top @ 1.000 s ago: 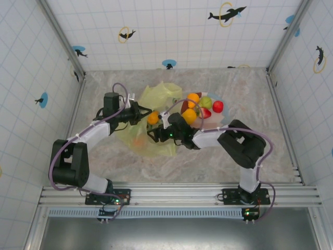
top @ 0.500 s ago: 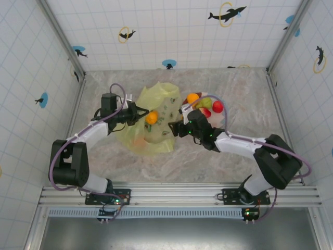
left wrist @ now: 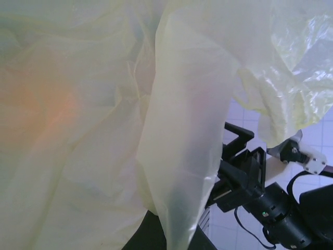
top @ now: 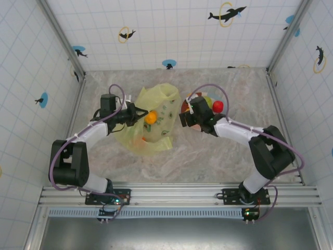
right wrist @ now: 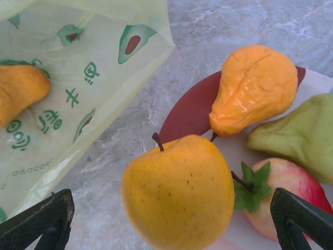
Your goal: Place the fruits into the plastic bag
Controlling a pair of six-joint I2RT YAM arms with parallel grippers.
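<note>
Top external: the plastic bag [top: 156, 135] is spread between the left gripper [top: 137, 115] and the right gripper [top: 184, 119], with an orange fruit [top: 151, 117] at it.

Left wrist: the fingers are veiled by bag film, so the grip cannot be determined.

Right wrist: the jaws are held wide and empty over the fruits [right wrist: 179, 200] on the plate [right wrist: 187, 114]. The red fruit [right wrist: 281, 192] is half hidden.

Top: you look down on whole table [top: 208, 156] from near side. Left wrist: lens against plastic bag [left wrist: 171, 130]. Right wrist: close over fruits [right wrist: 179, 192], bag edge shared.
</note>
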